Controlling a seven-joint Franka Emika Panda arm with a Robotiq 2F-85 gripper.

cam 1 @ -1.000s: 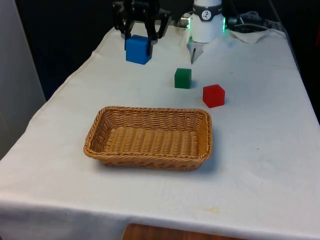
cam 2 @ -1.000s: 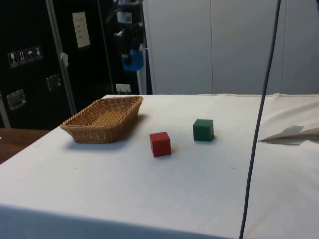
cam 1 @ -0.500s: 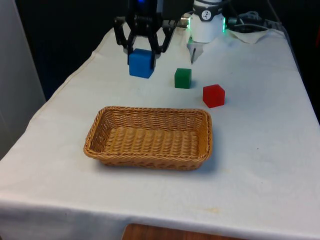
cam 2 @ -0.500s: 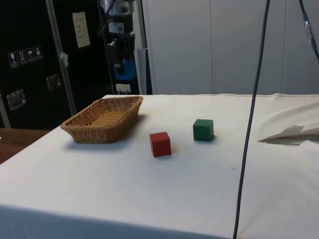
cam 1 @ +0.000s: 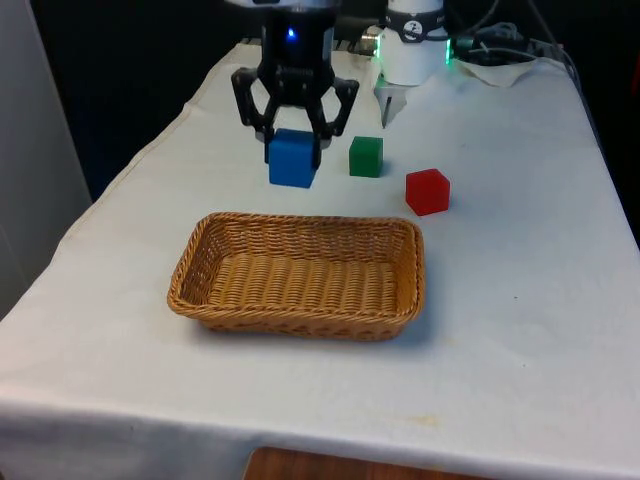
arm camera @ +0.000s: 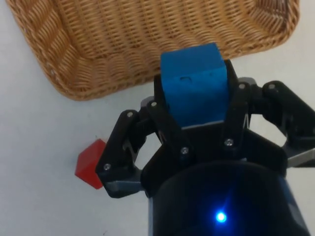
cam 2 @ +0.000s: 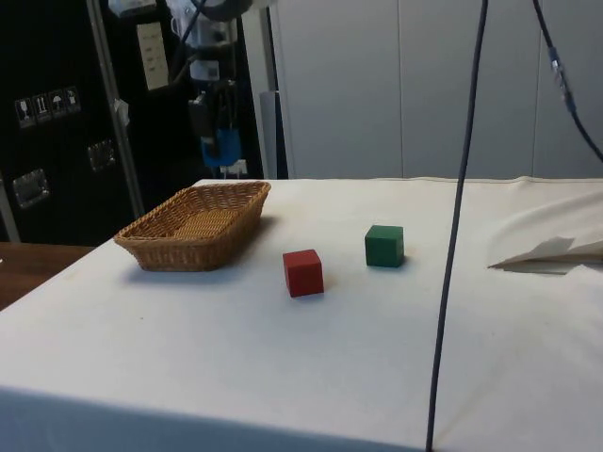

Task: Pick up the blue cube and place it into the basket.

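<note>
A black gripper (cam 1: 293, 135) in the upper middle of the front view is clamped on a blue cube (cam 1: 293, 158), holding it in the air above the white tablecloth (cam 1: 520, 300). The cube hangs beyond the far rim of a woven wicker basket (cam 1: 296, 312), which sits at the frame's centre. A green cube (cam 1: 366, 156) rests on the cloth just to the right of the held cube, and a red cube (cam 1: 428, 191) lies a little further right and lower. In the side view, the gripper (cam 2: 219, 141) and blue cube (cam 2: 224, 148) appear in the upper left, above the basket (cam 2: 193, 247).
</note>
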